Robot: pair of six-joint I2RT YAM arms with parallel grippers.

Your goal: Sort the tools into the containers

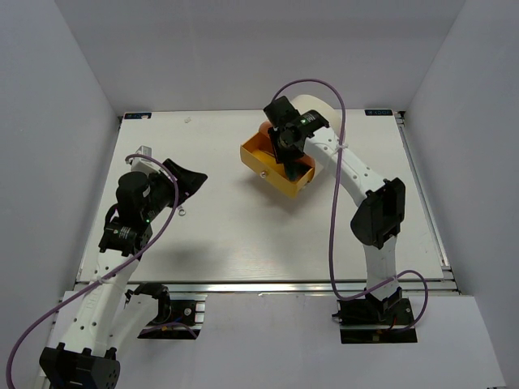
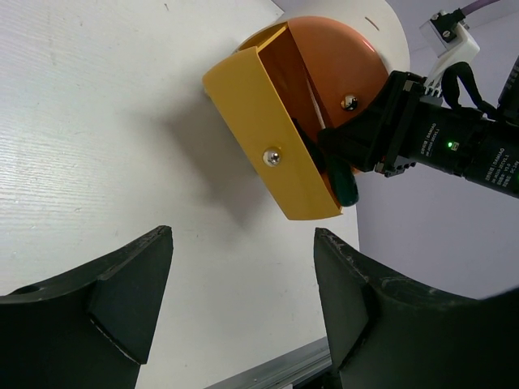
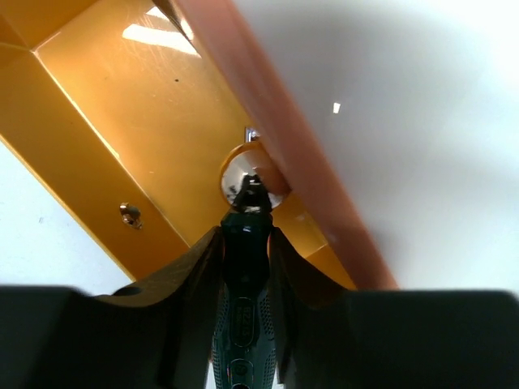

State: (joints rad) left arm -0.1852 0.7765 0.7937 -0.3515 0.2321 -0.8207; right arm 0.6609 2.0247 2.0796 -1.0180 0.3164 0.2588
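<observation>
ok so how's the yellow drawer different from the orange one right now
The yellow drawer is swung open, out from the cream cabinet; the orange drawer sits against the cabinet, apparently shut. The right gripper holds a dark green screwdriver, jaws shut on it, over the yellow drawer's inside; nothing reaches into the orange drawer. Both fronts carry a small metal knob.

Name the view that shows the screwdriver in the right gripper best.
Right wrist: the screwdriver sits centred, clamped in the right gripper over the yellow drawer. Left wrist shows only its green handle end; top external barely shows it.
</observation>
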